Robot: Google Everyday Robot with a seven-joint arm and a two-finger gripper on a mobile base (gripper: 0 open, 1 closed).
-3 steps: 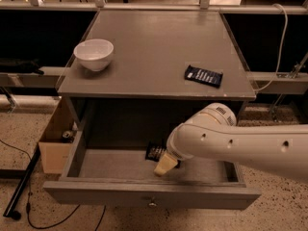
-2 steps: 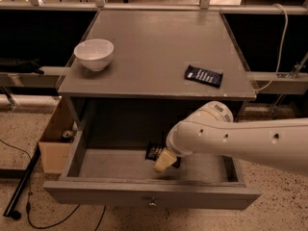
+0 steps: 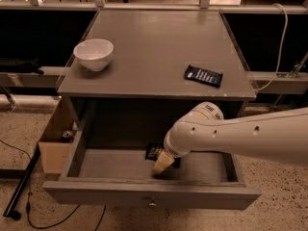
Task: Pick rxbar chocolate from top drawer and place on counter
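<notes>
The top drawer (image 3: 144, 194) is pulled open below the counter (image 3: 144, 47). The rxbar chocolate (image 3: 154, 151) lies on the drawer floor near the middle, a dark wrapper with pale lettering, partly hidden by my arm. My gripper (image 3: 161, 164) reaches down into the drawer from the right, its pale tip right beside the bar's front edge. My white arm (image 3: 240, 136) covers the drawer's right half.
A white bowl (image 3: 94, 53) sits at the counter's left front. A bluish-black bar with white text (image 3: 203, 75) lies at the counter's right front. A cardboard box (image 3: 55, 143) stands on the floor left of the cabinet. Cables trail over the floor at the left.
My arm has shifted slightly left over the drawer. The gripper stays at the bar; the bar has not moved.
</notes>
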